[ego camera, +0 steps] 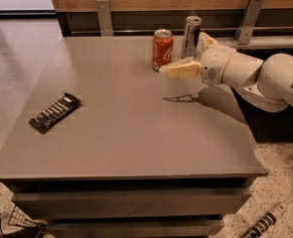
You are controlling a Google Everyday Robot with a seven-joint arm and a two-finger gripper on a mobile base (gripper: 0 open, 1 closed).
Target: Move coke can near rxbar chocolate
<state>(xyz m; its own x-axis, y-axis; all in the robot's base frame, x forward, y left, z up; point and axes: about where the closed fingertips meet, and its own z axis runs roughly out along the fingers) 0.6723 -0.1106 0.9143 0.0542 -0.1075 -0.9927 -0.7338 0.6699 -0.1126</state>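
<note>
Two cans stand upright near the far edge of a grey table (136, 138): the coke can (162, 49), red-orange with a silver top, and just to its right a taller, slimmer silver can (191, 35). The gripper (185, 54) reaches in from the right on a white arm (265, 78) and hovers above the tabletop just to the right of the coke can, its jaws spread apart and holding nothing. One beige finger (182, 70) points left, its tip close in front of the coke can's lower right side; whether it touches the can I cannot tell. The other finger (206, 38) angles up beside the silver can. The chocolate bar (54, 112), a flat dark wrapper with white lettering, lies at a slant near the table's left edge, well apart from both cans and from the gripper.
</note>
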